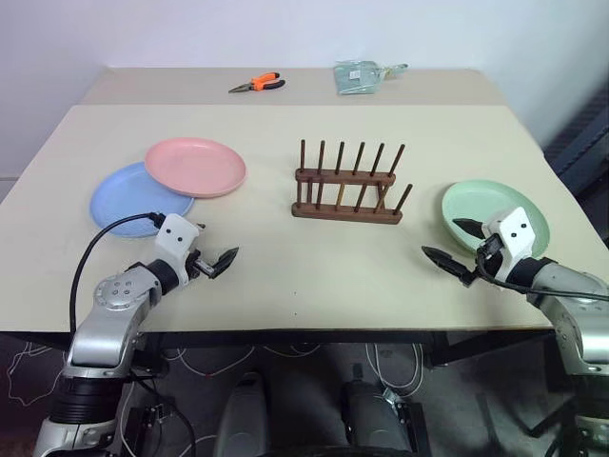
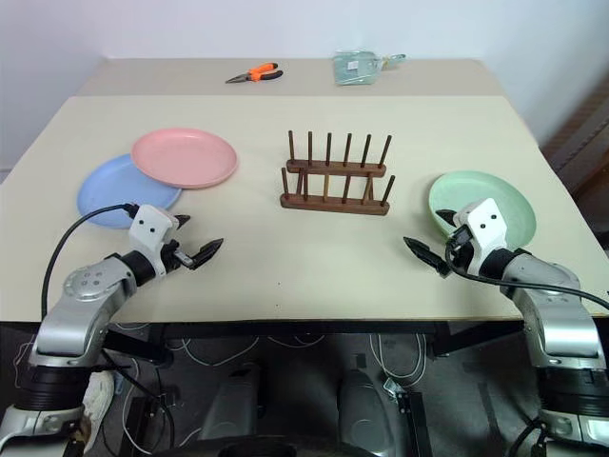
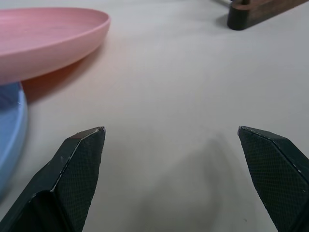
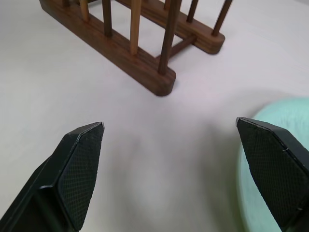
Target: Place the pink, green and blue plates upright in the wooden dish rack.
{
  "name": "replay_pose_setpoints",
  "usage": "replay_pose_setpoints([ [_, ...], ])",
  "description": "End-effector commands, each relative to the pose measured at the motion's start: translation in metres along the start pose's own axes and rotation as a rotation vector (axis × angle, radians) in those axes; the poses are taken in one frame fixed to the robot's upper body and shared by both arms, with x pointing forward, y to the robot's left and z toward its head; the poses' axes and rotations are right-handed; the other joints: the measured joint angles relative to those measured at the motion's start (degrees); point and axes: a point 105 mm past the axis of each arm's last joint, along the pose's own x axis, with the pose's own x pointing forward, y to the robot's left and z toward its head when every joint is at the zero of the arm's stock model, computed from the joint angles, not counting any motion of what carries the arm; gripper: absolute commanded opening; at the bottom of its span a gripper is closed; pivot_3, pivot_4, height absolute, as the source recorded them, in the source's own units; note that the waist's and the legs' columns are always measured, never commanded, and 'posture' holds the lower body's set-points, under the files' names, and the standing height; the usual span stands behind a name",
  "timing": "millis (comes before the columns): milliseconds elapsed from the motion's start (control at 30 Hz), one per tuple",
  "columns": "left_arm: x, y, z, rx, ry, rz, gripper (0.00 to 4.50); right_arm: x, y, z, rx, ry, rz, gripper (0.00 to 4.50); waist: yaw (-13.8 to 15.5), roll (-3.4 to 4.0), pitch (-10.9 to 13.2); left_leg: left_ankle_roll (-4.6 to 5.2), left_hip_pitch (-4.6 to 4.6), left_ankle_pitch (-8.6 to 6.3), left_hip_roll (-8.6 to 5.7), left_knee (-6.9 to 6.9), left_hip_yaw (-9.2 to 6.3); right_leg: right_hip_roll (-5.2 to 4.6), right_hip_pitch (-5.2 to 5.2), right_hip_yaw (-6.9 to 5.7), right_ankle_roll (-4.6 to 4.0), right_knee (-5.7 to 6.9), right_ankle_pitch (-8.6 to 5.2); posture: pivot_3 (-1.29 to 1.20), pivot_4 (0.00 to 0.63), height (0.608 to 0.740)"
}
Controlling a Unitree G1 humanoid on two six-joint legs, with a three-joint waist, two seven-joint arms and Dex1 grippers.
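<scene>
Table point(image 1: 285, 276) — rack point(image 1: 347, 186) empty, three plates flat.

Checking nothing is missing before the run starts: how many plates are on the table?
3. The pink plate lies left of the rack, overlapping the blue plate's rim. The green plate lies flat to the rack's right. None is in the rack.

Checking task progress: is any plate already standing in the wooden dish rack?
No, the wooden dish rack holds nothing between its pegs; all three plates lie on the table.
</scene>
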Motion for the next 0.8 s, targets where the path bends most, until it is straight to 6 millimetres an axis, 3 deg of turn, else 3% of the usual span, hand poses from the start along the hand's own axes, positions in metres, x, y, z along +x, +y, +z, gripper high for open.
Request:
replay_pose_setpoints([
  [33, 0.0, -0.001, 0.015, 0.023, -0.054, 0.015, 4.5, 0.004, -0.005, 0.01, -0.048, -0.035, -0.008, 4.48, 0.0, 0.0, 0.0, 0.0, 0.0, 0.0, 0.0, 0.0, 0.0, 0.0, 0.0, 0.0, 0.0, 0.0, 0.0, 0.0, 0.15, 0.74],
  [233, 0.005, -0.008, 0.016, 0.018, -0.061, 0.012, 4.5, 0.009, -0.004, 0.011, -0.057, -0.041, -0.006, 4.48, 0.0, 0.0, 0.0, 0.0, 0.0, 0.0, 0.0, 0.0, 0.0, 0.0, 0.01, 0.0, 0.01, 0.0, 0.0, 0.0, 0.15, 0.74],
  [467, 0.027, -0.017, 0.019, 0.05, -0.06, -0.085, 4.5, 0.006, 0.014, 0.014, -0.008, -0.046, 0.026, 4.48, 0.1, 0.0, 0.0, 0.0, 0.0, 0.0, -0.01, 0.0, 0.0, 0.01, 0.01, 0.0, 0.01, 0.01, 0.01, 0.0, 0.15, 0.74],
  [667, 0.091, -0.036, 0.032, 0.109, -0.055, -0.253, 4.5, 0.003, 0.027, 0.019, -0.035, -0.062, -0.049, 4.48, 1.0, -0.04, 0.0, 0.0, -0.03, 0.0, -0.05, 0.12, -0.02, 0.01, 0.06, -0.01, 0.01, 0.01, 0.01, 0.0, 0.15, 0.74],
  [800, 0.123, -0.046, 0.047, 0.096, -0.079, -0.326, 4.5, 0.002, 0.039, 0.024, -0.023, -0.081, -0.07, 4.48, 1.2, -0.04, 0.0, 0.01, -0.08, 0.0, -0.05, 0.08, -0.03, 0.02, 0.0, -0.02, 0.05, 0.0, 0.0, 0.0, 0.15, 0.74],
])
